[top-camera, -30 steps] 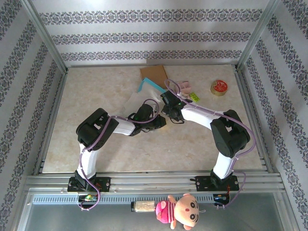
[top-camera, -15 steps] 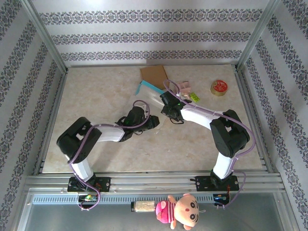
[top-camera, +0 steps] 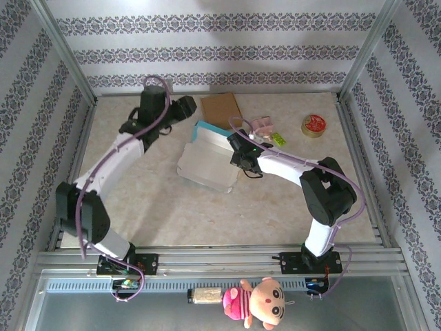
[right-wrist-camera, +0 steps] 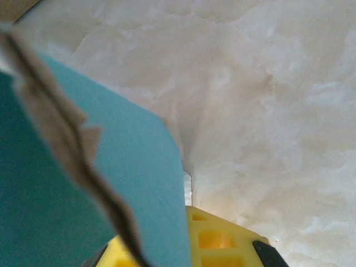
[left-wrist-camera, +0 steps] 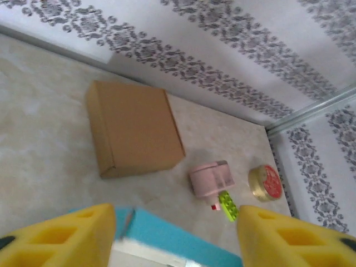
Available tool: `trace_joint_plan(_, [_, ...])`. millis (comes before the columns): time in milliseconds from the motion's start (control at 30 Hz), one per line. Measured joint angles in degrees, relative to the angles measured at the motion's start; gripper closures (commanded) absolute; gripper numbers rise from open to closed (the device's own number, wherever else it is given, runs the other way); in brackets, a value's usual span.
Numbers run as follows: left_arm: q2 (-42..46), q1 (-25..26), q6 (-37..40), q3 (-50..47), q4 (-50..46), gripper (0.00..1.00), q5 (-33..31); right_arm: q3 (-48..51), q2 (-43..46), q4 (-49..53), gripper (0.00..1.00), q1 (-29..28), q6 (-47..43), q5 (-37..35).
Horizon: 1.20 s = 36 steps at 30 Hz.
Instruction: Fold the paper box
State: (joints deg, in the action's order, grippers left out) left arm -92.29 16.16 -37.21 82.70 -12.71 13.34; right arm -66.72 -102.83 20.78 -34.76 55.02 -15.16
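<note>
Yellow pads point(right-wrist-camera: 217, 239) of the right claw point(right-wrist-camera: 167, 245) are pressed together on a teal flap of the paper box point(right-wrist-camera: 67, 211). The flap's torn grey edge runs diagonally across the wrist view. Past the flap is the bare marbled table point(right-wrist-camera: 267, 83).

Seen from above, this claw pinches the paper box at its right edge. The box lies mid-table, its pale face up and a teal strip along its far side.

The left claw point(left-wrist-camera: 175, 222) is spread, its pads point(left-wrist-camera: 67, 239) well apart with nothing between them. The teal edge of the paper box shows low in its wrist view. From above, this claw sits off the paper box, near the back wall left of centre, just beside a brown carton point(left-wrist-camera: 136, 128).

The carton lies closed and flat on the table. To its right sit a pink item point(left-wrist-camera: 211, 178) and a small green piece point(left-wrist-camera: 227, 204), close together. A red-topped roll point(left-wrist-camera: 267, 182) stands farther right, near the frame post. A doll point(top-camera: 262, 300) lies on the near rail between the arm bases.
</note>
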Motion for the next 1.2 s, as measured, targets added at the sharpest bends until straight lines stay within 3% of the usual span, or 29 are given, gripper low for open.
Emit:
trace_joint_plan(133, [-9.64,-2.08,3.82,8.55,-7.89,0.27,6.8,-0.72,-0.46,0.79,0.92,-0.59,-2.19,-1.18])
trace_joint_plan(267, [-14.67,-2.03,5.55,9.31,-13.75,0.26,11.15,-1.64,-1.05,1.57,0.91,-0.76,-4.07,-2.14])
trace_joint_plan(600, [-11.13,-2.56,5.57,1.03,-15.02,0.3,14.4,-2.93,-2.12,2.51,0.91,-0.76,-6.43,-2.89])
trace_joint_plan(1100, [-11.15,-2.95,5.05,-0.68,-11.17,0.35,15.76,-4.63,-3.21,3.78,0.91,-1.88,-8.79,-3.52])
trace_joint_plan(1200, [-11.15,-3.23,4.92,-0.9,-10.4,0.47,16.28,-4.98,-3.54,3.91,0.91,-1.88,-8.98,-3.52])
